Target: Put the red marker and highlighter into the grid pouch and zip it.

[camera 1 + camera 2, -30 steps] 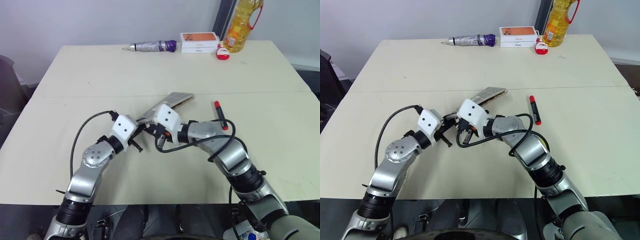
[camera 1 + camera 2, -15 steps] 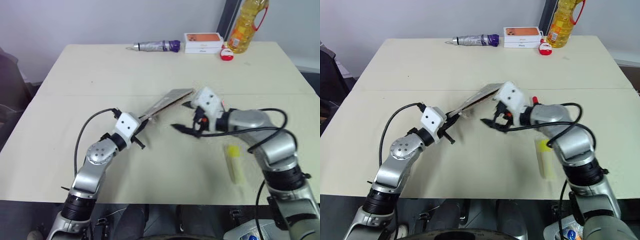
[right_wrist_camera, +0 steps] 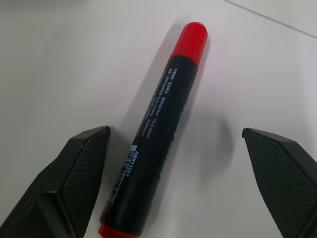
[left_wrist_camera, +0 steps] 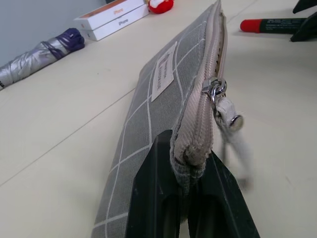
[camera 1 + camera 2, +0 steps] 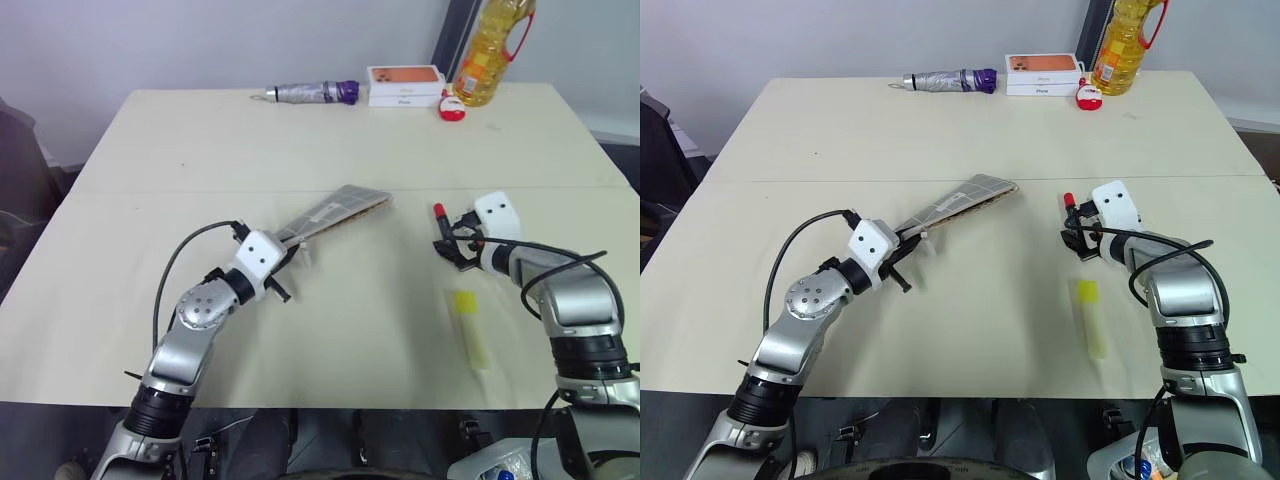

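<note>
The grid pouch (image 5: 330, 212) sits a little left of centre in the head views, raised off the worktop (image 5: 300, 140) at a slant: its lower left end is clamped in the closed jaws of the left gripper (image 5: 283, 262), and its far end points up and to the right toward the middle of the frame. In the left wrist view the two black fingers (image 4: 153, 198) pinch the zipper edge of the grey fabric, the white label (image 4: 163, 73) shows on the side panel, and the pale pull tab (image 4: 229, 115) dangles from the slider just beyond the fingertips; the zipper line looks open from the slider toward the far end. The red marker (image 5: 438, 215) lies flat on the worktop right of centre, well apart from the pouch. The right gripper (image 5: 450, 245) is at the marker with its jaws spread wide; the right wrist view shows the marker's dark body and red ends (image 3: 163, 129) lying between the two fingertips, close by one finger (image 3: 74, 168), with neither finger pressing on it. The highlighter (image 5: 471, 326) lies on the worktop in the lower right of the head views, below the right gripper and apart from it. Along the top edge of the frame stand a folded umbrella (image 5: 310, 93), a white and orange box (image 5: 405, 84), a small red-and-white round object (image 5: 452, 107) and a yellow oil bottle (image 5: 490, 50).
</note>
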`<state>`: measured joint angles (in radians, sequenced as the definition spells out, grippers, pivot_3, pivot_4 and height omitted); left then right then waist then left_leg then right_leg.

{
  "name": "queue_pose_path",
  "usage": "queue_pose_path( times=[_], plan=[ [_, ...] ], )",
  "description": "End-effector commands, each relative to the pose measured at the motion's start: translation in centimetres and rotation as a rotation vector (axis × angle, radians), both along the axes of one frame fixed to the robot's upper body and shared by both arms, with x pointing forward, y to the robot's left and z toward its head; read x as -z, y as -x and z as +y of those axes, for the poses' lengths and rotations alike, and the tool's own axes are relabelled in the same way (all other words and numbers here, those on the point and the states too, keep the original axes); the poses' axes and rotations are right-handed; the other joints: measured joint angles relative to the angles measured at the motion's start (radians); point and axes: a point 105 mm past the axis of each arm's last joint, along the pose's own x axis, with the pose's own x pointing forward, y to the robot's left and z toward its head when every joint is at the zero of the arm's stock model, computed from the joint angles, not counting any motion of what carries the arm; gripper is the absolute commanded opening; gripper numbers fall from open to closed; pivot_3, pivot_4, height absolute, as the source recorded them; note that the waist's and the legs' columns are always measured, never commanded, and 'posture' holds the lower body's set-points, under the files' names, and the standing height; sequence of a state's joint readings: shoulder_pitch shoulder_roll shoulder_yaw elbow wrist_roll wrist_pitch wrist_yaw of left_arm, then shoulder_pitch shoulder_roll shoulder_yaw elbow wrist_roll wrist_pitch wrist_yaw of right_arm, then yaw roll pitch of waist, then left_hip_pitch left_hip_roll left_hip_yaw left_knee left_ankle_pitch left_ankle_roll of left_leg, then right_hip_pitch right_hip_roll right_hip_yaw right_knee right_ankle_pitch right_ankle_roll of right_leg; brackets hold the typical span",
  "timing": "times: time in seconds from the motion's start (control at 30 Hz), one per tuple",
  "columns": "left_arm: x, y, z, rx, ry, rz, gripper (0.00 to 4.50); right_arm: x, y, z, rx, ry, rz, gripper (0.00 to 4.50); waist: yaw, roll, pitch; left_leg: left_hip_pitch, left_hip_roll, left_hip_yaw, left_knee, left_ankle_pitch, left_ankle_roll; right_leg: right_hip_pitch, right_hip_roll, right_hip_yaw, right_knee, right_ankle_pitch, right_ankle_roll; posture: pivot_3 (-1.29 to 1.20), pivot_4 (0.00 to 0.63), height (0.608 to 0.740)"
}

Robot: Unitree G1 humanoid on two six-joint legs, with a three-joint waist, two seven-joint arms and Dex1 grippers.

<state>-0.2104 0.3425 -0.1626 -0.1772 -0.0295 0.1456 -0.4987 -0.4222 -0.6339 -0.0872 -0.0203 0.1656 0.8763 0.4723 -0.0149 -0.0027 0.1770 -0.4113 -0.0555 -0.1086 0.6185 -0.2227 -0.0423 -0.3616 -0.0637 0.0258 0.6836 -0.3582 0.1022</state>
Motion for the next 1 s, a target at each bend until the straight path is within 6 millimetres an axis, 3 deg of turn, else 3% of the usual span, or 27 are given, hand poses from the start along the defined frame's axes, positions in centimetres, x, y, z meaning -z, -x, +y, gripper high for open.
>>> queue_pose_path(
  times=[0.03,0.17,0.2,0.3,0.5,1.0],
  plan=[
    [-0.8,0.0,-0.1,0.007,-0.002,-0.039,0.0,-0.1,0.3,0.1,0.001,-0.038,-0.004,2.54,0.001,0.0,0.0,0.0,0.0,0.0,0.001,0.0,0.0,0.001,0.0,0.0,0.0,0.0,0.0,0.0,0.15,0.74],
    [-0.8,-0.2,0.0,-0.004,0.003,-0.037,0.0,-1.2,0.1,0.5,-0.041,-0.015,-0.039,0.39,0.001,0.0,0.0,0.0,0.0,0.0,0.002,0.0,0.0,0.001,0.0,0.0,0.0,0.0,0.0,0.0,0.15,0.74],
    [-0.8,-0.3,0.0,-0.006,0.005,-0.037,0.0,-1.5,0.1,0.6,-0.055,0.0,-0.051,0.31,0.001,0.0,0.0,0.0,0.0,0.0,0.002,0.0,0.0,0.001,0.0,0.0,0.0,0.0,0.0,0.0,0.15,0.74],
    [-0.8,-0.4,0.0,-0.009,0.009,-0.039,0.0,-3.9,0.2,2.0,-0.214,0.162,-0.159,0.32,0.001,0.0,0.0,0.0,0.0,0.0,0.002,0.0,0.001,0.001,0.0,0.0,0.0,0.0,0.0,0.0,0.15,0.74],
    [-0.9,-0.4,-0.1,-0.006,0.014,-0.04,0.0,-5.5,2.2,4.6,-0.527,0.354,-0.265,0.32,0.001,0.0,0.001,0.0,0.0,0.0,0.002,-0.001,0.001,0.001,0.0,-0.001,-0.001,0.0,0.0,0.0,0.15,0.74],
    [-0.7,0.0,-0.6,0.03,-0.006,-0.043,0.0,-5.5,2.5,6.5,-0.621,0.358,-0.284,0.32,0.002,0.0,0.001,0.0,0.0,-0.001,0.004,-0.001,0.001,0.002,0.0,-0.001,-0.001,0.0,0.0,0.0,0.15,0.74]
  ],
)
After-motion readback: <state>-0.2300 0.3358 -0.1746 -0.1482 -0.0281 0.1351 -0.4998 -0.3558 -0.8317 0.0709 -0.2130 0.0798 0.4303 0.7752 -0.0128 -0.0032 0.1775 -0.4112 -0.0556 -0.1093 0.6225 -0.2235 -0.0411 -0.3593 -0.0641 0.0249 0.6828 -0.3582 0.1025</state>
